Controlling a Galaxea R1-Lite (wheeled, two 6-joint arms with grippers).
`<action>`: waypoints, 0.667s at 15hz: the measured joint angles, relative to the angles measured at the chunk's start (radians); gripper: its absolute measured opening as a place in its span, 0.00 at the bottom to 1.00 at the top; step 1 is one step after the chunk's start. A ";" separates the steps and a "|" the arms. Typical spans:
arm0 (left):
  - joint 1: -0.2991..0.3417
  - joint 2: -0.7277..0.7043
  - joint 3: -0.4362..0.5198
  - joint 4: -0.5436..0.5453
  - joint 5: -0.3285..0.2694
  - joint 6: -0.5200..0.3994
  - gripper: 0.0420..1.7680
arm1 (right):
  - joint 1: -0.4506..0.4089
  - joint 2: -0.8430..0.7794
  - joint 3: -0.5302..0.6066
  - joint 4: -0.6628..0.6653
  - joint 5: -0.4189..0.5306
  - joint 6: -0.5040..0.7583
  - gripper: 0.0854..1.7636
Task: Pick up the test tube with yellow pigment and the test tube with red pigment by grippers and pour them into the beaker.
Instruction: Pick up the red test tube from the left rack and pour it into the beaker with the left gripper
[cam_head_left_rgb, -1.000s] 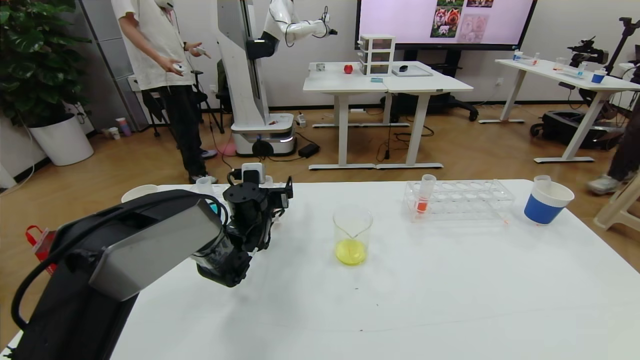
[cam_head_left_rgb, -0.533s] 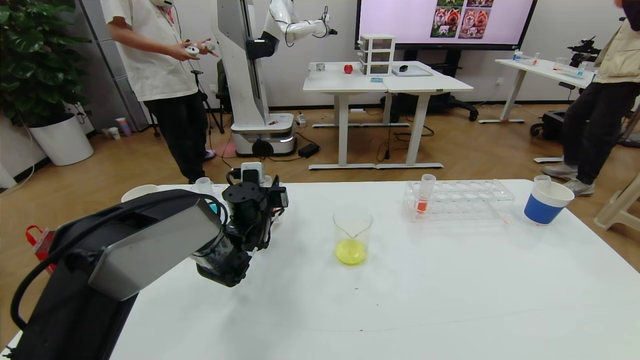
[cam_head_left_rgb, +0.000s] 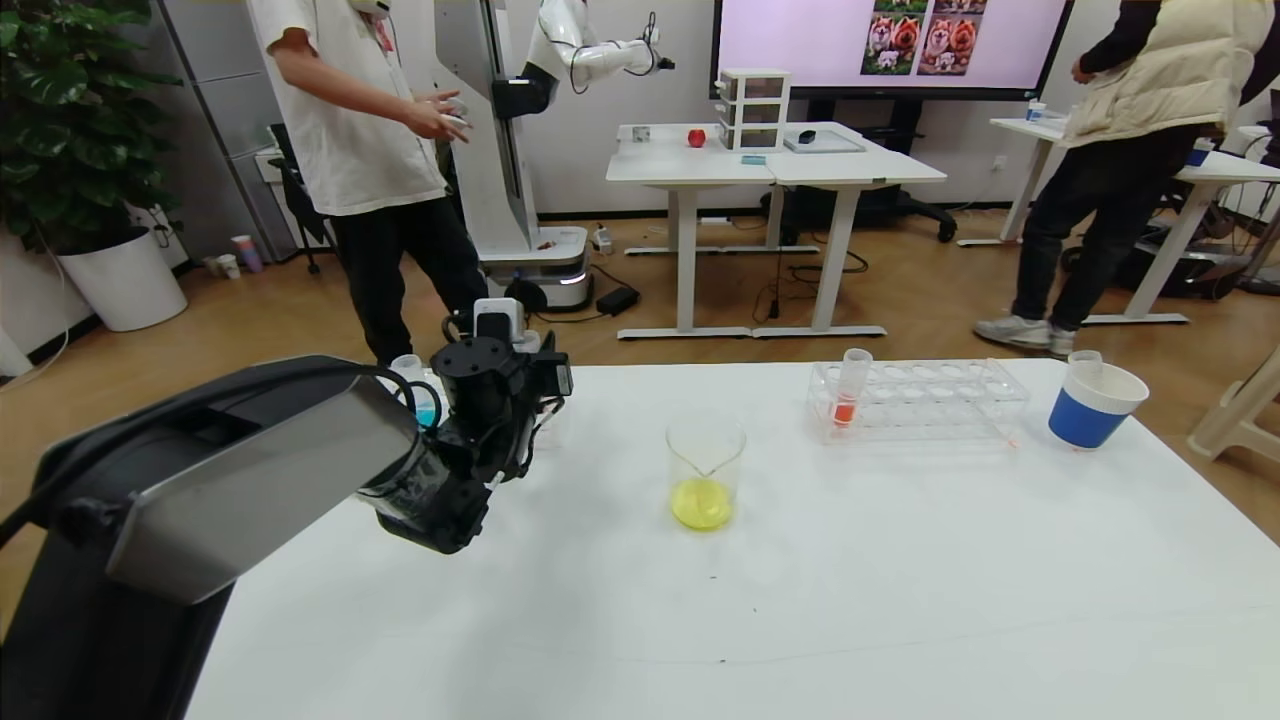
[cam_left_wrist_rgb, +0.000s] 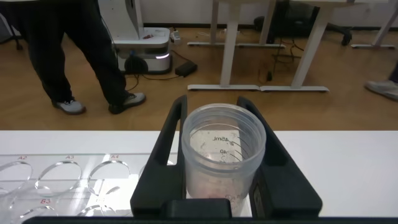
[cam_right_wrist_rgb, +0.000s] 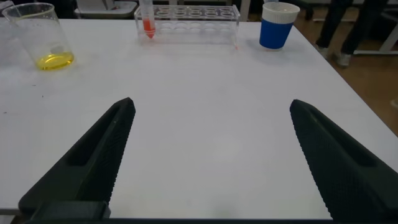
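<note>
My left gripper is at the table's back left, left of the beaker. It is shut on a clear graduated test tube that shows no yellow liquid; the jaws press both its sides. The beaker stands mid-table with yellow liquid in its bottom; it also shows in the right wrist view. The test tube with red pigment stands upright in the left end of a clear rack. My right gripper is open and empty, low over bare table near the front; the head view does not show it.
A blue-and-white paper cup stands right of the rack. A second clear rack lies under my left gripper, with a blue-liquid tube beside it. People stand beyond the table's far edge.
My left gripper has closed on the tube and risen a little. The people behind the table have shifted.
</note>
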 joint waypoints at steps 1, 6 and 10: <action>0.003 -0.026 0.000 0.028 -0.012 0.000 0.29 | 0.000 0.000 0.000 0.000 0.000 0.000 0.98; 0.006 -0.126 0.015 0.086 -0.054 0.002 0.29 | 0.000 0.000 0.000 0.000 0.000 0.000 0.98; 0.009 -0.167 0.029 0.082 -0.250 0.065 0.29 | 0.000 0.000 0.000 0.000 0.000 0.000 0.98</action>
